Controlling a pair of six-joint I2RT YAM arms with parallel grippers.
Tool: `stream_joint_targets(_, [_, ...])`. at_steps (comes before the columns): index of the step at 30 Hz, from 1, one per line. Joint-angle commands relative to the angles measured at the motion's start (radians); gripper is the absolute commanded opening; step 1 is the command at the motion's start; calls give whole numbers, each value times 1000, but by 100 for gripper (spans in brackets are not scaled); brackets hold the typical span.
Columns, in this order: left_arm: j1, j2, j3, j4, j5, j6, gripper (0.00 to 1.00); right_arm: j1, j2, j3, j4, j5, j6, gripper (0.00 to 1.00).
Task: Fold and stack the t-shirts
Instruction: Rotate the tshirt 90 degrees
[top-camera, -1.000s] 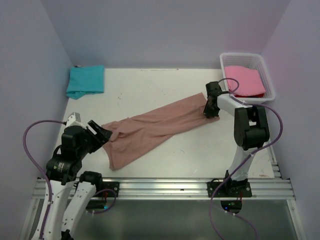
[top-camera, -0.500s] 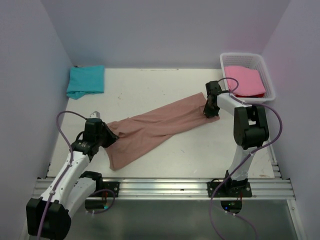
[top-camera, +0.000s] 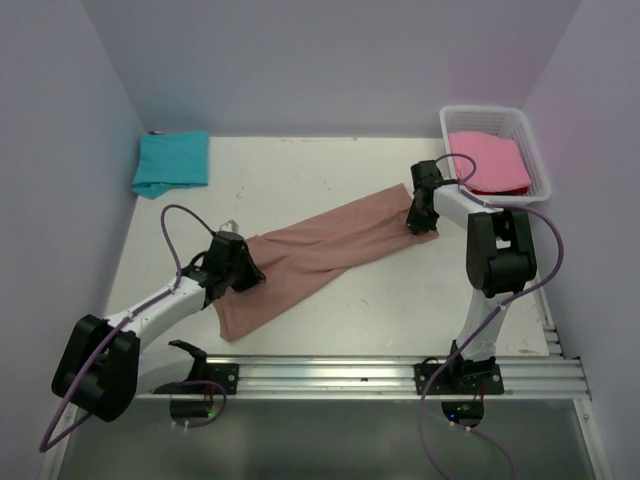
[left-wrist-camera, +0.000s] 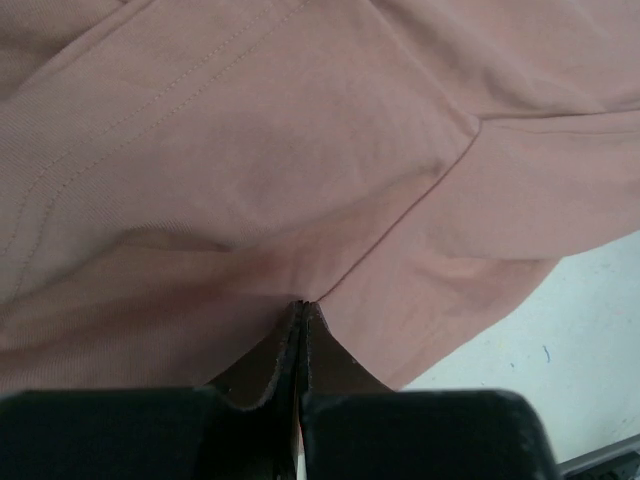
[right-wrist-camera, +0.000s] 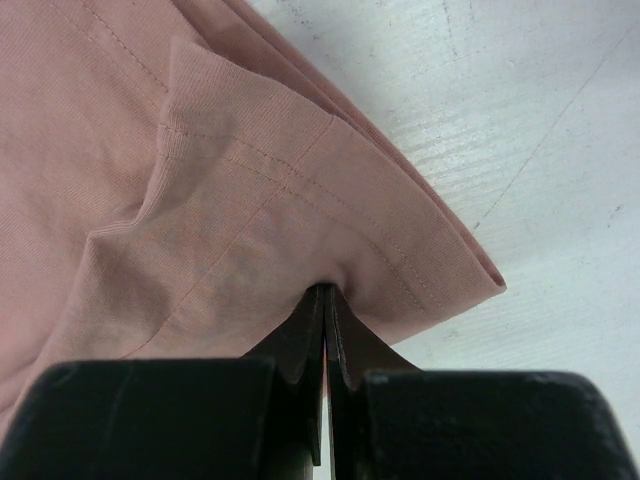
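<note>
Top external view: the salmon-brown t-shirt (top-camera: 320, 255) lies stretched as a long, rumpled band running diagonally across the white table (top-camera: 330, 170), from the near left towards the far right. Its near-left end spreads into a wider flap close to the table's front edge. The left gripper (top-camera: 243, 268) sits low on the near-left end of the band. The right gripper (top-camera: 420, 215) sits on the far-right end.

Left wrist view: the left gripper (left-wrist-camera: 302, 310) has its jaws pressed together, pinching a small ridge of the salmon-brown cloth, with creases radiating from the tips.

Right wrist view: the right gripper (right-wrist-camera: 322, 295) is likewise closed tight, nipping the fabric just inside a double-stitched hem.

The teal t-shirt (top-camera: 172, 162) lies folded in the far-left corner, well apart from both arms. The pink t-shirt (top-camera: 490, 162) rests inside a white slatted basket (top-camera: 540, 165) at the far right.
</note>
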Motion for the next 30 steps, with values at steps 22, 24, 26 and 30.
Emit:
stream_joint_targets(22, [112, 345, 228, 50, -189, 97, 0, 47, 5, -117, -132, -151, -72, 0])
stream_joint_targets(24, [138, 411, 293, 63, -181, 120, 0, 68, -24, -135, -147, -151, -80, 0])
stream_joint_targets(26, [164, 482, 339, 75, -166, 141, 0, 107, -56, -181, -153, -176, -73, 0])
stream_joint_targets(30, [202, 601, 495, 84, -123, 166, 0, 200, -171, -288, -156, -252, -60, 0])
